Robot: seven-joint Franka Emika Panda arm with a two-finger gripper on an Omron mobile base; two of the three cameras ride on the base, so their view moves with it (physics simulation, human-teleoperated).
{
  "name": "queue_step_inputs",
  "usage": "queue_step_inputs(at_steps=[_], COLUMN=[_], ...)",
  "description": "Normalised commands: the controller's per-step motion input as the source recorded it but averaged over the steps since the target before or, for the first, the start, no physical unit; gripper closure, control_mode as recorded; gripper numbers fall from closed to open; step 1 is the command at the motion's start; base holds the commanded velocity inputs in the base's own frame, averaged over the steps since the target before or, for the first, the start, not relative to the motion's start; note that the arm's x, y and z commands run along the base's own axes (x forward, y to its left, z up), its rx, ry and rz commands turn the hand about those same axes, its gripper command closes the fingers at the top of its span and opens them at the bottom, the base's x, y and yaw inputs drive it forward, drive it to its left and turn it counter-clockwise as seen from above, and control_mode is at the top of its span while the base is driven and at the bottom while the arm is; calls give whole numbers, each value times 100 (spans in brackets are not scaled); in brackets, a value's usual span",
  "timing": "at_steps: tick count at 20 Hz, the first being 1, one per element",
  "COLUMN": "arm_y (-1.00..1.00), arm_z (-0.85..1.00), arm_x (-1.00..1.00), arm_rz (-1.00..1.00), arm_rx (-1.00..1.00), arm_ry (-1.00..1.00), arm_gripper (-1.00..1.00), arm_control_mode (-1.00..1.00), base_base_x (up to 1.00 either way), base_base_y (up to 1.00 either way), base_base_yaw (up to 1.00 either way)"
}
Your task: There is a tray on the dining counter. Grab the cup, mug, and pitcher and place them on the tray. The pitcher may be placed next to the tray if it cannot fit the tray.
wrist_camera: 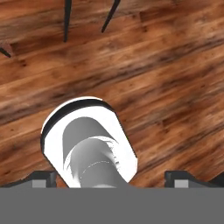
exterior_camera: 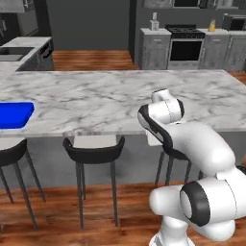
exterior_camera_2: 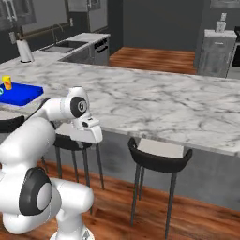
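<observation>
The arm sits folded in front of the stools, and the end effector [wrist_camera: 112, 175] points straight down at the wooden floor [wrist_camera: 166, 78], its tips spread wide at the bottom corners of the hand view with nothing between them.

Over to the worktop [exterior_camera: 125, 96]: the blue tray [exterior_camera: 14, 115] sits at the far left edge of the left base view, well away from the arm.

The right base view adds something. At its upper left the tray [exterior_camera_2: 26, 93] carries the yellow cup [exterior_camera_2: 6, 83], standing upright on it. A speck of teal sits just beside the cup at the frame edge, perhaps the mug, but it is too small to say. The left base view cuts that part off and gives just a bare corner of the tray.

I cannot place the pitcher from these angles.

On handling, my read is that the cup is light, stiff and smooth, so a squeeze across its middle should do. The mug is best taken across the body or the rim rather than the handle. The pitcher is likely the heavy one: glass, slippery, liquid inside. Take hold at the narrow neck, keep it upright, and set it down gently.

The hand view gives stool legs [wrist_camera: 65, 17] at its top edge.
</observation>
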Motion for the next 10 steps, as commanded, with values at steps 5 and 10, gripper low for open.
queue_step_inputs(at_steps=[5, 10], arm_y=[0, 0], arm_z=[0, 0], arm_x=[0, 0], arm_rz=[0, 0], arm_rx=[0, 0], arm_ry=[0, 0], arm_gripper=[-100, -100], arm_control_mode=[100, 100], base_base_x=[2, 16], base_base_y=[-100, -100], base_base_yaw=[0, 0])
